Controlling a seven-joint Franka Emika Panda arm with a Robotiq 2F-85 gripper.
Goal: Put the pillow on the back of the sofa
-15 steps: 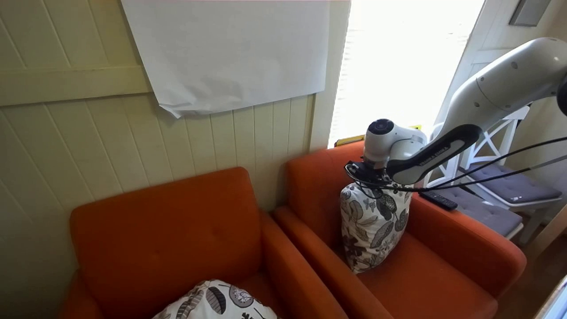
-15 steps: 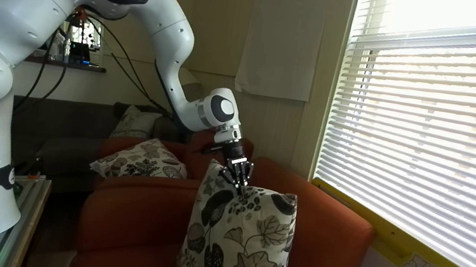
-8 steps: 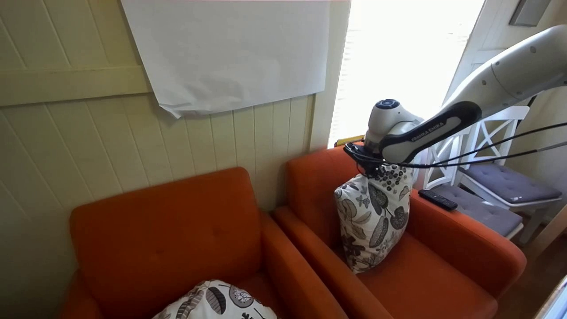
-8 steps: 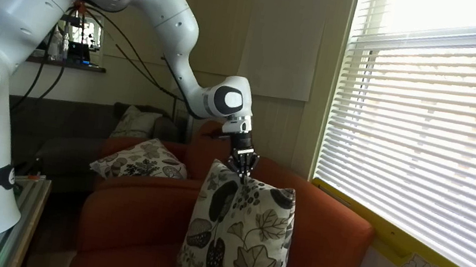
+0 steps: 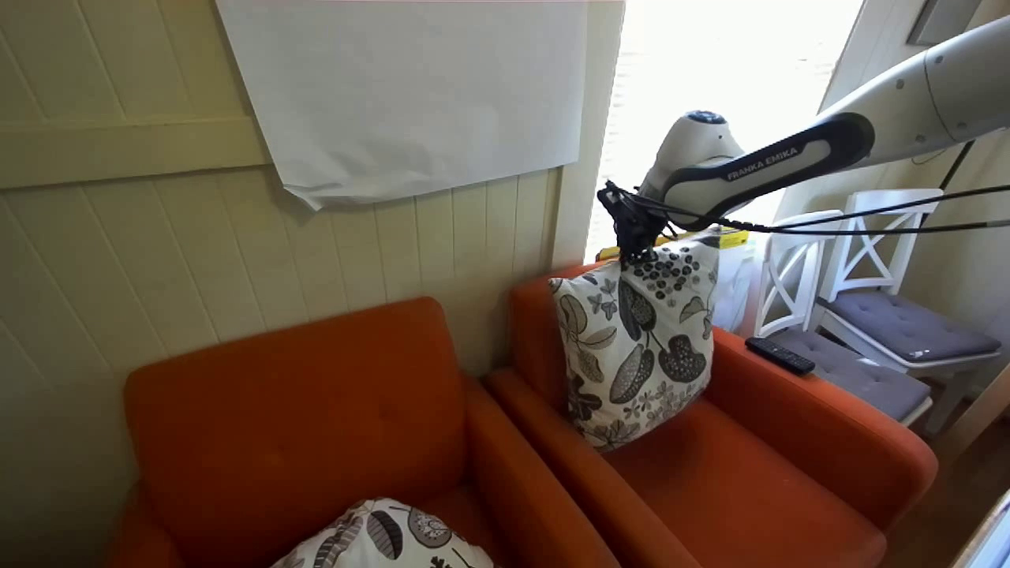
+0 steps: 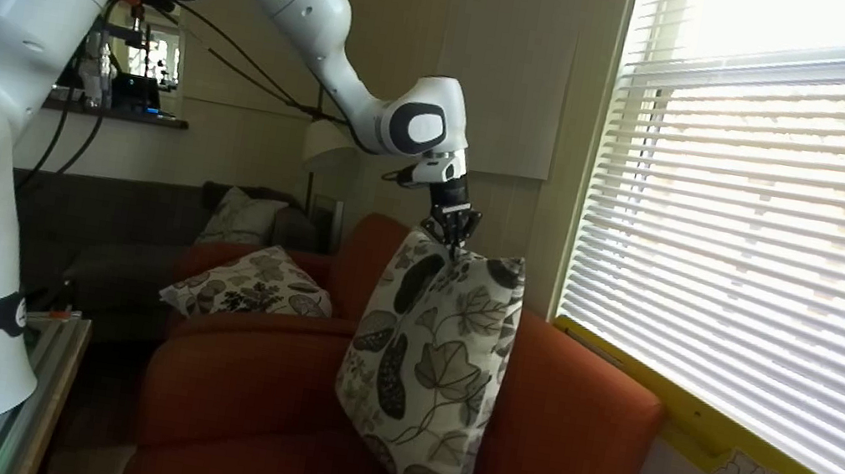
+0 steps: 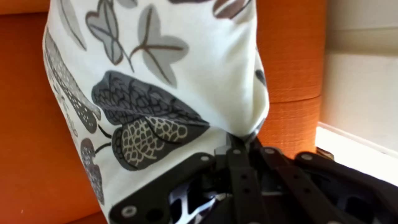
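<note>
The leaf-print pillow [image 5: 643, 347] hangs tilted in front of the orange sofa's backrest; it also shows in an exterior view [image 6: 428, 365] and fills much of the wrist view [image 7: 155, 77]. My gripper [image 5: 637, 256] is shut on the pillow's top edge, at about the backrest's top height, also in an exterior view [image 6: 452, 248]. In the wrist view the fingertips [image 7: 244, 140] pinch a fold of white cloth. The sofa [image 5: 789, 465] shows its seat and right arm; its backrest [image 6: 578, 431] stands behind the pillow and is partly hidden. Whether the lower edge touches the seat is hard to tell.
A matching armchair [image 5: 308, 410] with a second leaf-print pillow [image 5: 387, 540] stands beside the sofa. A black remote [image 5: 779, 356] lies on the sofa's arm. White chairs [image 5: 805, 276] stand beyond it. A window with blinds and a yellow ledge [image 6: 698, 425] is behind the backrest.
My gripper has moved up and toward the backrest, carrying the pillow's top edge. The pillow has risen, tilted and come closer to the backrest. The second pillow has not moved.
</note>
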